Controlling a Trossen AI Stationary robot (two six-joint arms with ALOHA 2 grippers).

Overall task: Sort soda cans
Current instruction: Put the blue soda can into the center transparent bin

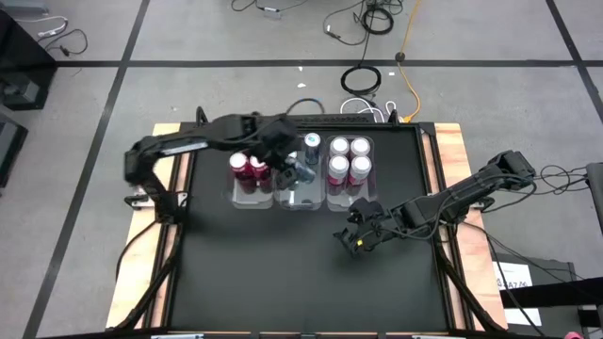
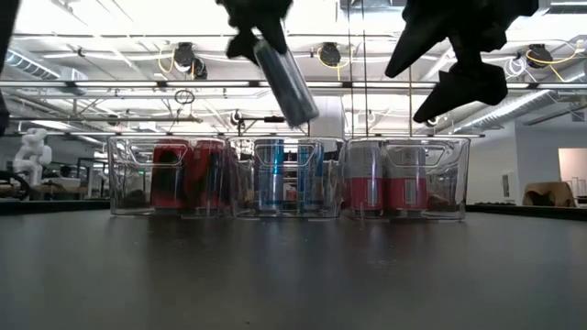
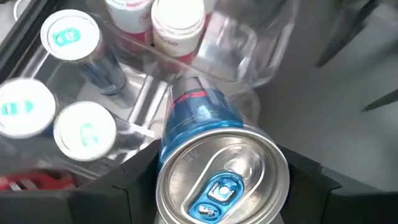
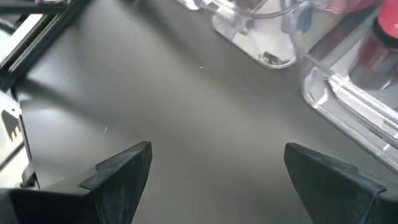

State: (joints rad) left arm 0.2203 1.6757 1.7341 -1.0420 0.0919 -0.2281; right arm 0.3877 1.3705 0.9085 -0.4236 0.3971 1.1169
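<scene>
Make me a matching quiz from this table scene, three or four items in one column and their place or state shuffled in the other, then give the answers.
Column one:
1. blue can
2. right end effector
3. red cans
4. pink cans

Column two:
A. open, over bare table
B. in the bin nearest the right arm
C. tilted, held by the left end effector above the middle bin
D. in the bin nearest the left arm

Pairs: 1-C, 2-A, 3-D, 4-B

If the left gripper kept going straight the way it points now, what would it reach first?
Probably the floor of the middle clear plastic bin. The left gripper holds a blue soda can tilted above it, beside three standing blue cans. Depth is unclear, so the bin's near wall might come first.
</scene>
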